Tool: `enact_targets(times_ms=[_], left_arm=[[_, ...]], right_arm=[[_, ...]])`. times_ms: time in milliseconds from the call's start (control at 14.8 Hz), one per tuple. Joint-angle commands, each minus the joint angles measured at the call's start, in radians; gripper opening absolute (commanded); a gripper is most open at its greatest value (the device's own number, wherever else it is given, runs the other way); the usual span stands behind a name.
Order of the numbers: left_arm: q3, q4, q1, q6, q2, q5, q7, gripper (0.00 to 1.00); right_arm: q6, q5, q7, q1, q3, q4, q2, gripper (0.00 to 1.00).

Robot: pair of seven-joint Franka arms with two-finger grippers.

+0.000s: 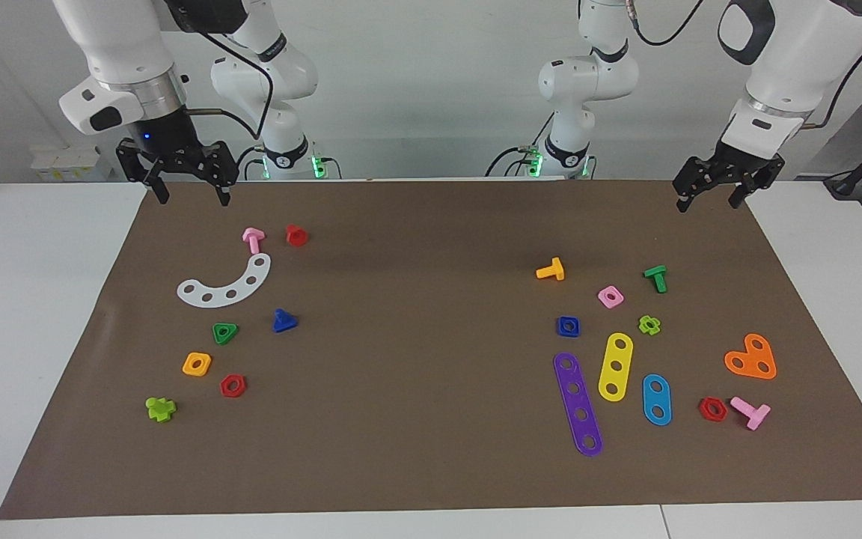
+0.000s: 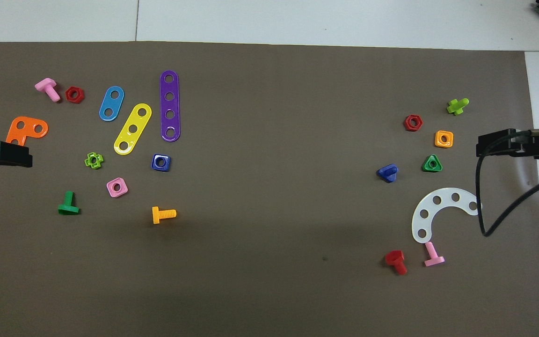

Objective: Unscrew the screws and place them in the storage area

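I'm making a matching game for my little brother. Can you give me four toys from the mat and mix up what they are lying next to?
Things:
1. blue triangular-head bolt
2. white curved strip
3. orange bolt
4. purple strip

Places:
A. beside the yellow strip
B. beside the green triangle nut
C. nearer the robots than the blue square nut
D. next to a pink bolt

Pairs: 1-B, 2-D, 3-C, 4-A
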Motion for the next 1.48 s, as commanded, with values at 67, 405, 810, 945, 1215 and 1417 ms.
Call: enact_targets(times_ms=[67, 405, 810, 945, 1215, 1417], left_arm=[[0.002, -0.003, -0.007, -0.018, -0.019, 0.007, -0.012, 1.0], [0.003, 0.057, -0.012, -0.085, -0.015, 0.012, -0.015, 1.0], [0.005, 0.064, -0.01, -0.122, -0.022, 0.015, -0.023, 1.0], [0.003, 0.062, -0.01, -0.13, -0.025, 0.013, -0.02, 1.0], [0.003, 0.065, -0.012, -0.117, -0.022, 0.013, -0.021, 1.0], [0.002, 0.065, -0.012, -0.113, -0.022, 0.013, -0.021, 1.0]], right_arm=[[-0.066, 0.024, 0.022, -0.01, 0.004, 0.023, 0.018, 1.0], [-0.077, 0.024, 0.034, -0.013, 0.005, -0.02, -0.002, 1.0], [-0.025, 0.015, 0.019, -0.013, 0.004, -0.034, -0.005, 1.0], [-0.025, 0.012, 0.01, -0.012, 0.005, -0.034, -0.005, 1.0], [-0.023, 0.009, 0.02, -0.004, 0.011, -0.033, -0.004, 1.0], [-0.023, 0.02, 0.039, -0.002, 0.015, -0.034, -0.004, 1.0]])
